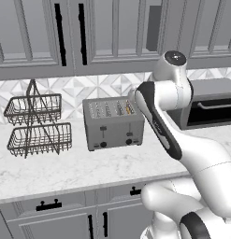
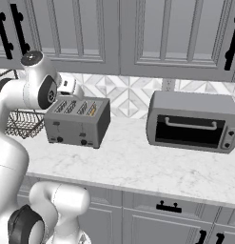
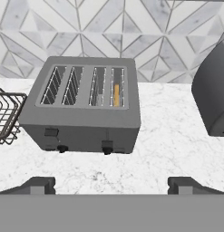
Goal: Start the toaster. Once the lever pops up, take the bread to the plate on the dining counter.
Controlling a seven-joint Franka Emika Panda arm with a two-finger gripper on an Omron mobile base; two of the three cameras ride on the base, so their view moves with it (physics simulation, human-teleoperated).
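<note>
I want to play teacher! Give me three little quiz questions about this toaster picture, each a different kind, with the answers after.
1. True or false: the bread sits in a slot of the toaster.
2. What stands left of the toaster? A) wire basket rack B) kettle C) sink
3. Fill in: the gripper has its jaws ____.

Key: 1 true; 2 A; 3 open

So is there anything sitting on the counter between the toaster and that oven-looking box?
No, in the right base view the marble worktop between the toaster and the toaster oven is bare.
</note>
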